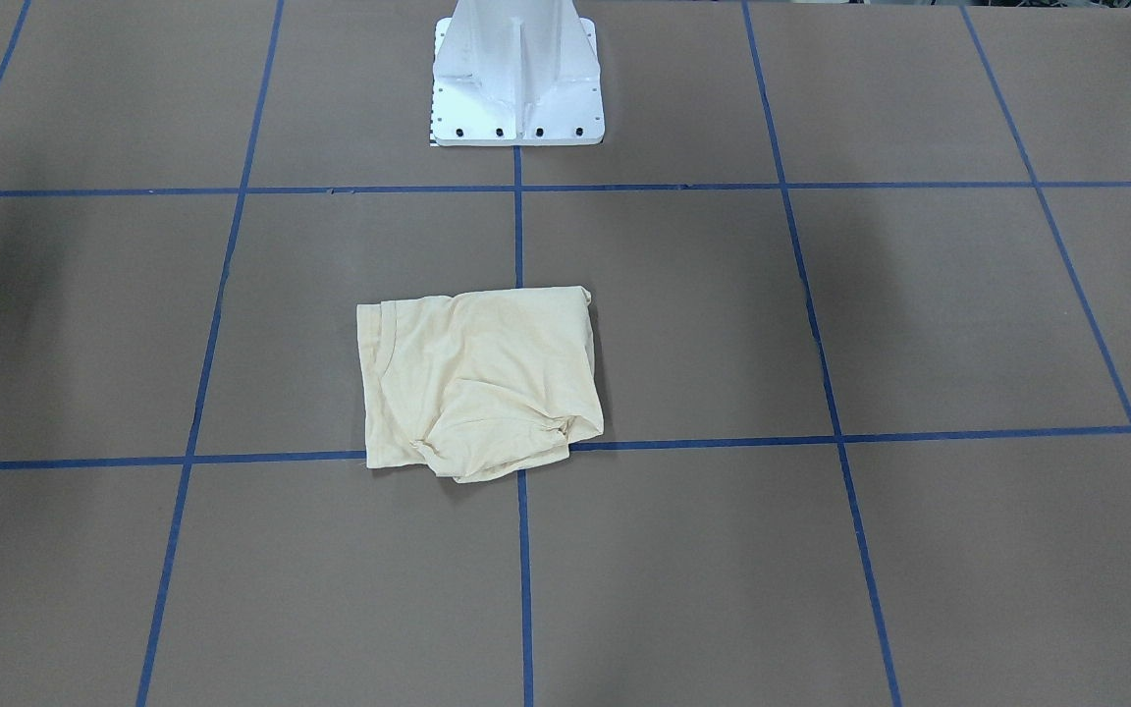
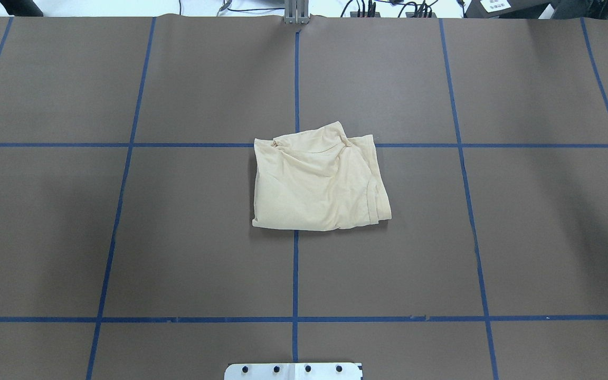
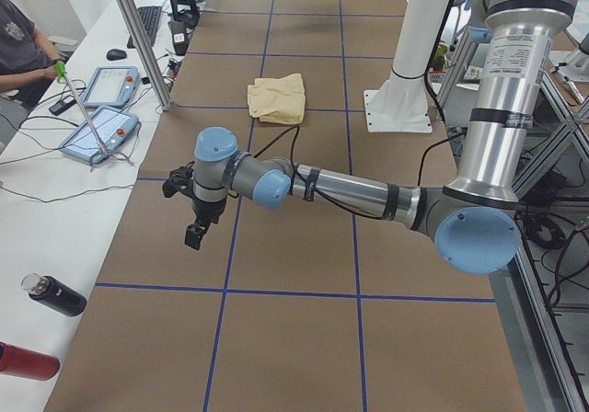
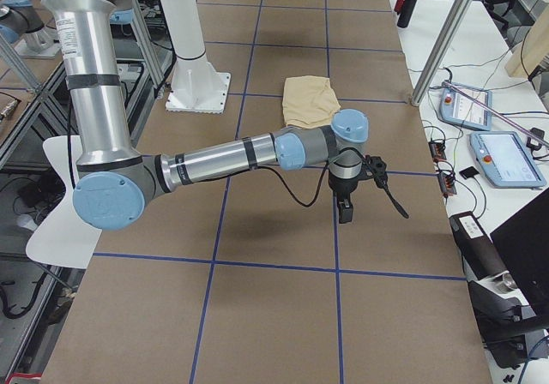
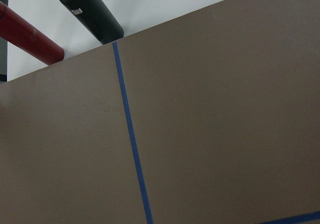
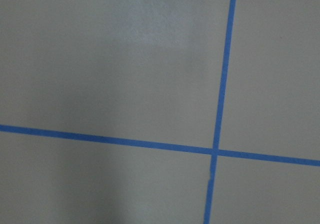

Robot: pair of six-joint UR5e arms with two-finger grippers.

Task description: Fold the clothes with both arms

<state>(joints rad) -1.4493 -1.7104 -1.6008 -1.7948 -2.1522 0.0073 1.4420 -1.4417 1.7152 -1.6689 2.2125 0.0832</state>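
T-shirt [image 2: 320,182] folded, front hidden; left tool [image 3: 194,236], right tool [image 4: 345,212] openness unclear.

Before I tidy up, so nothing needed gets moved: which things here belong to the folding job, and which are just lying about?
For the job: shirt, left arm, right arm.
Lying about: black bottle, red bottle, control tablets on the side bench.
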